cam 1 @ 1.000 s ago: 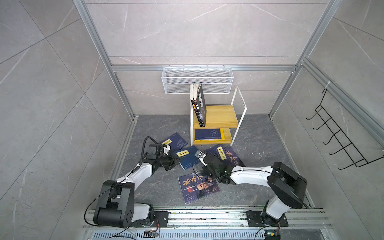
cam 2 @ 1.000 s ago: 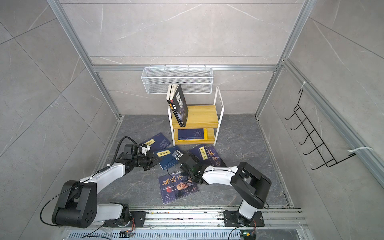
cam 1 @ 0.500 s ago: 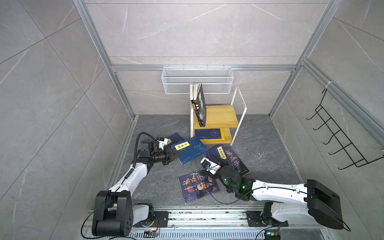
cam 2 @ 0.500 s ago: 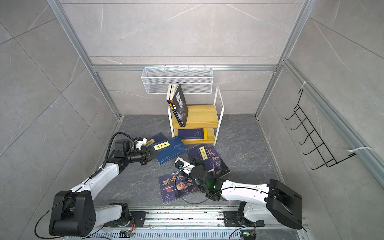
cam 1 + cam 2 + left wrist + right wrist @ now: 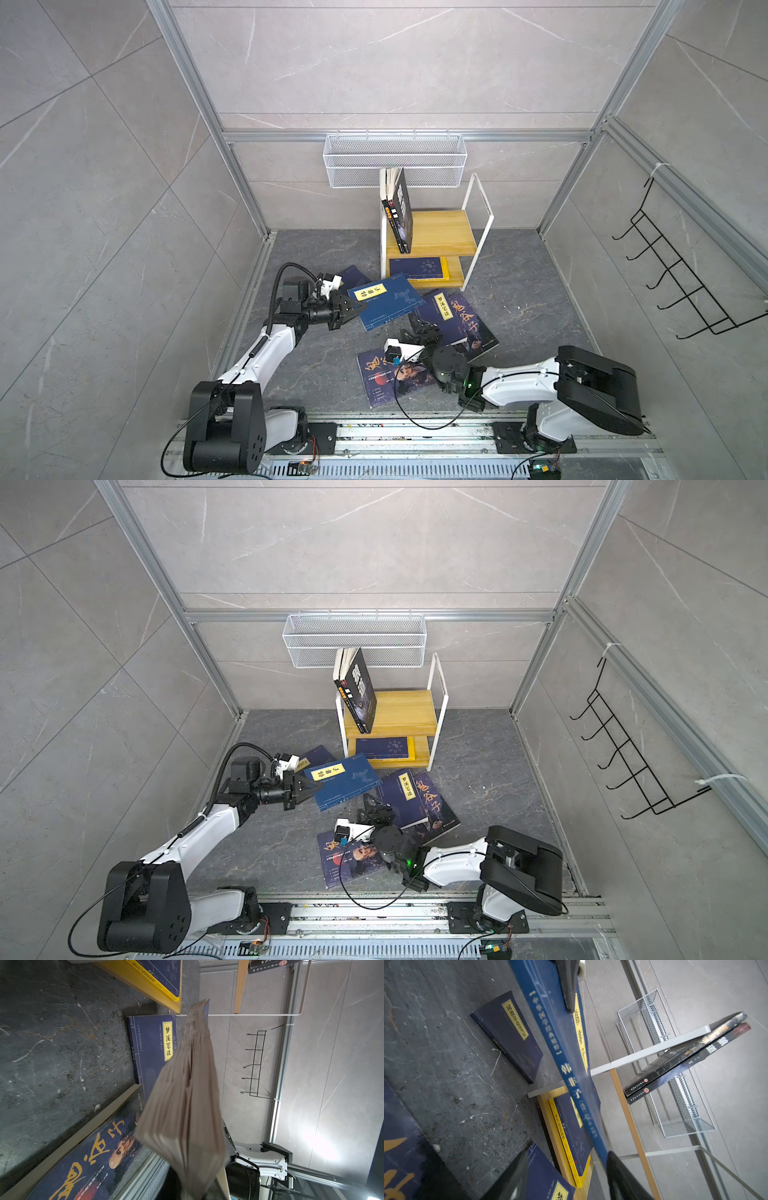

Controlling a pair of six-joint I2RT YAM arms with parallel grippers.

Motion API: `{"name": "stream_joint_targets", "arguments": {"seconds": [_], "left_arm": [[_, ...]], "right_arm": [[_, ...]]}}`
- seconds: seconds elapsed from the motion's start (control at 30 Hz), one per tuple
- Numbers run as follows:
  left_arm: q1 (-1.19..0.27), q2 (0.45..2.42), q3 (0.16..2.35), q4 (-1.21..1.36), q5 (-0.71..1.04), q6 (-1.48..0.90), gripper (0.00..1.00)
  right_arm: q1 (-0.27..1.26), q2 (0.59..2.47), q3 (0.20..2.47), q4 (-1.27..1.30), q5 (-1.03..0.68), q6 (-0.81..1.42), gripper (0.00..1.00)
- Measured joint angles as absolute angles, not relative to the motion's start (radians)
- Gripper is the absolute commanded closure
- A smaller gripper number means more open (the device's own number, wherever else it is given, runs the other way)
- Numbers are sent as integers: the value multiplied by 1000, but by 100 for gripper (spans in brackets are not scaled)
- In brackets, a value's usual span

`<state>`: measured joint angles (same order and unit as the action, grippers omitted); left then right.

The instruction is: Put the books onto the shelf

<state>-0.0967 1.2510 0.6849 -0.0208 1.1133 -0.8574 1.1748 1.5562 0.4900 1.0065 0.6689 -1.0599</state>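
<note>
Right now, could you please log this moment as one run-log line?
left gripper: shut on blue book, off the floor | right gripper: open, empty | shelf: black books on top, navy book below

Both top views are bright and evenly lit by soft overhead light, leaving only faint shadows on the floor (image 5: 519,291) under arms and books. The wide lens splays the frame posts (image 5: 199,104) at the edges. In the left wrist view a white glare patch burns out the wall (image 5: 324,1142), and the blue book (image 5: 187,1105) sits too near and is blurred. The right wrist view is dimmer, with the right gripper (image 5: 566,1155) out of focus
</note>
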Motion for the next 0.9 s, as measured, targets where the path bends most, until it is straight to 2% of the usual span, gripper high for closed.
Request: {"name": "stream_joint_targets", "arguments": {"seconds": [0.37,0.5,0.67,0.7,0.8,0.83,0.9], "left_arm": [[-144,1272,685,-41,1125,-815,100],[-153,1276,685,-50,1126,-802,100],[-156,1277,687,-56,1127,-785,99],[-157,1277,690,-59,1124,-780,91],[-157,1277,690,-67,1121,-767,59],[-156,1277,691,-70,1121,-759,51],[-147,1277,693,-74,1120,-749,43]], "right_arm": [[1203,1667,537,1183,715,-1182,49],[1206,1702,559,1218,728,-1212,66],[1210,1737,561,1243,735,-1256,100],[1212,1753,561,1253,737,-1268,100],[1213,1773,561,1285,741,-1280,100],[1212,1773,559,1295,746,-1279,100],[1211,1773,551,1310,757,-1279,100]]}}
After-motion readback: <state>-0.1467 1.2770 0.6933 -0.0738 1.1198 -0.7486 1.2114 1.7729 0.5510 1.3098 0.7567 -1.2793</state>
